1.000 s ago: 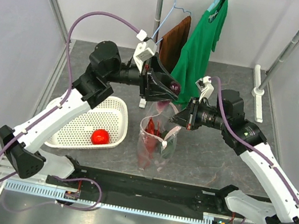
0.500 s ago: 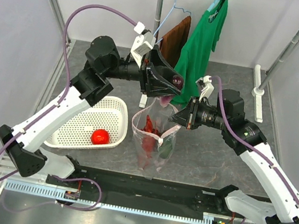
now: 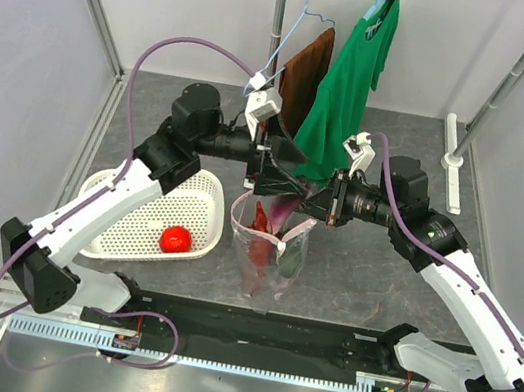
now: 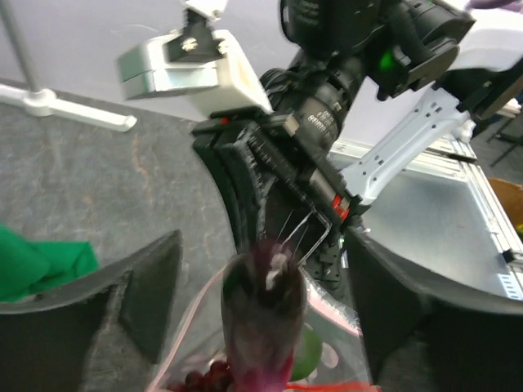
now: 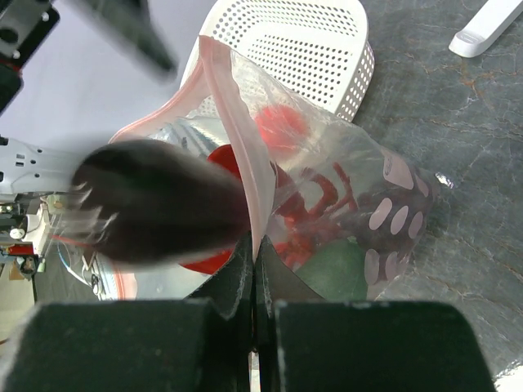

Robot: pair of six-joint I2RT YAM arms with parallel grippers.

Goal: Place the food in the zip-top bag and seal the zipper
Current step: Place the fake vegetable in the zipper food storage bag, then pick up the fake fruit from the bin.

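now the left jaws opened wide and the eggplant falls into the bag; right jaws pinch its zipper; tomato comes next

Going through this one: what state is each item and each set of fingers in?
Clear pink-dotted plastic zip-top bag: upright, mouth open.
Pale pink zipper strip: unsealed.
Red plastic lobster: inside bag.
Dark green avocado-like piece: inside bag.
Dark purple-red eggplant: blurred, at bag mouth.
Small red tomato: in white perforated basket.
Left fingers: open.
Right fingers: shut on zipper strip.

A white basket sits left of a hanging green shirt.
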